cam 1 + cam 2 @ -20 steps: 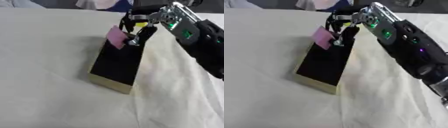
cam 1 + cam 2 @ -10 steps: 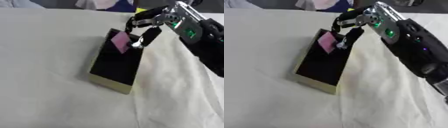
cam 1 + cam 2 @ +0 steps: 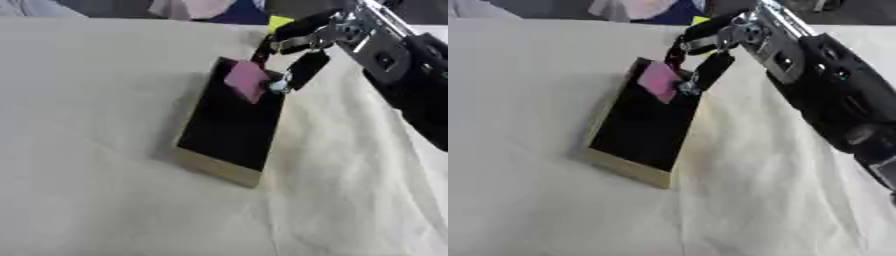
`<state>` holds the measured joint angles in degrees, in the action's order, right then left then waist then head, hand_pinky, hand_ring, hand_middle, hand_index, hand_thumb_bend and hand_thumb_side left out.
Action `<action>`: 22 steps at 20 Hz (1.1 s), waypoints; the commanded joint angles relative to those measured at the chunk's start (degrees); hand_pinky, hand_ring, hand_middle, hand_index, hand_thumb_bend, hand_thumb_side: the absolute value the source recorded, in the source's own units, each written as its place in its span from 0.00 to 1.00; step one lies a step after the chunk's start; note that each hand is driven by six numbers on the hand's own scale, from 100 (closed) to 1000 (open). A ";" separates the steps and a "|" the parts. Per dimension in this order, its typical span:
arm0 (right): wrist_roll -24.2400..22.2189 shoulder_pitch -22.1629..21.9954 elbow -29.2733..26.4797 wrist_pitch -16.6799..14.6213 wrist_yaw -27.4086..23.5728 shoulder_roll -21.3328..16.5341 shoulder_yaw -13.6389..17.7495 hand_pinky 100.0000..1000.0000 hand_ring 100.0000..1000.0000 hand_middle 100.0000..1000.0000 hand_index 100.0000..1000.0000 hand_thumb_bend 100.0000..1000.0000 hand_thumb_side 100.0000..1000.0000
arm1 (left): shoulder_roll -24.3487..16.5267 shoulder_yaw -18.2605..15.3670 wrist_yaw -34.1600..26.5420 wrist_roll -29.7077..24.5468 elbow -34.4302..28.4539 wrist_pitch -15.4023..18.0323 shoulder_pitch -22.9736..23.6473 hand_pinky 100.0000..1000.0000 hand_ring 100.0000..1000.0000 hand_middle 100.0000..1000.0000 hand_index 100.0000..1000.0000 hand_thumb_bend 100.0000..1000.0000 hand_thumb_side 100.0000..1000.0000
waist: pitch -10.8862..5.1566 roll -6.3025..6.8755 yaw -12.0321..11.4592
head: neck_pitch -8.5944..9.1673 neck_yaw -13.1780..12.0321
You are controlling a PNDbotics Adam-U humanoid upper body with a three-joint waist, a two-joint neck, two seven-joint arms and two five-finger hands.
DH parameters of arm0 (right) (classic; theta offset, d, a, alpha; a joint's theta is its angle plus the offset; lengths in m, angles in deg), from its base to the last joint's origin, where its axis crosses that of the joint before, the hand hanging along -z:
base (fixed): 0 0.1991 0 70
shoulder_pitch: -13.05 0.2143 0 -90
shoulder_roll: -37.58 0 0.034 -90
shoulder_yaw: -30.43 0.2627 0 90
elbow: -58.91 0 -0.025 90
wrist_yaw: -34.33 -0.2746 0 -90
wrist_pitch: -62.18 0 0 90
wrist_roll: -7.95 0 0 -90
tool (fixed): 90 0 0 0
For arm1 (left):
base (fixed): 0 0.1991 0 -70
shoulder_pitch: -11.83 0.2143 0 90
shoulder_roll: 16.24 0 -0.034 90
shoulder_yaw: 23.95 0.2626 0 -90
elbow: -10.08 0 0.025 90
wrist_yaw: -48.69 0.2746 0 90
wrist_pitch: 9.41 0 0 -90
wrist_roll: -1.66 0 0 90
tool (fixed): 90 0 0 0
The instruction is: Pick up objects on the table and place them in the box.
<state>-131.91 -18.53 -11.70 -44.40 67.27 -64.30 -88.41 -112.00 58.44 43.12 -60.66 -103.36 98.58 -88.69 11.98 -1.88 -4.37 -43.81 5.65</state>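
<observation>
Cloth-covered table [image 3: 87,190]: pink object [image 3: 247,81] (tilted) held over box [image 3: 223,167] by right robot hand [image 3: 302,45].

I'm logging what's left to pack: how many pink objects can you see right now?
1. A pink piece is held tilted over the far end of the box, at the fingertips of the right hand. The box's dark inside could hide others.

Pink piece [image 3: 246,81] — tilted over box [image 3: 229,167]
</observation>
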 commanded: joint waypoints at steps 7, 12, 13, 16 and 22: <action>-2.11 0.44 -0.82 -3.25 0.22 -1.67 0.88 0.91 0.87 0.77 0.93 0.17 0.36 | -1.37 -0.34 -0.03 -0.28 -1.15 0.07 -0.39 0.65 0.71 0.72 0.83 0.25 0.68 | -0.95 0.28 -0.02 | -0.31 0.25; -2.07 0.45 -0.63 -1.12 -0.22 -1.75 1.74 0.89 0.85 0.75 0.93 0.24 0.20 | -1.39 -0.38 -0.05 -0.30 -1.15 0.12 -0.44 0.65 0.71 0.72 0.83 0.25 0.68 | -1.03 0.29 -0.07 | -0.31 0.16; -1.85 0.34 -1.08 -0.43 0.10 -1.91 2.28 0.89 0.85 0.75 0.93 0.23 0.21 | -1.39 -0.41 -0.05 -0.27 -1.15 0.14 -0.46 0.65 0.71 0.72 0.83 0.26 0.68 | -1.03 0.30 -0.06 | -0.31 0.16; -0.72 -0.36 -2.89 1.13 2.03 -2.64 3.77 0.90 0.85 0.75 0.93 0.26 0.21 | -1.40 -0.44 -0.04 -0.21 -1.15 0.17 -0.49 0.65 0.71 0.72 0.83 0.26 0.68 | -1.03 0.29 -0.02 | -0.31 0.16; 1.42 -1.03 -5.22 2.35 6.32 -3.86 6.11 0.90 0.86 0.76 0.94 0.30 0.23 | -1.37 -0.51 0.01 -0.12 -1.15 0.16 -0.47 0.65 0.71 0.72 0.83 0.26 0.68 | -0.92 0.28 0.07 | -0.30 0.09</action>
<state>-130.88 -20.53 -15.57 -42.10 72.56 -66.13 -83.55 -112.00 58.42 43.12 -60.71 -103.36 98.61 -88.72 11.97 -1.85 -4.31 -43.81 5.71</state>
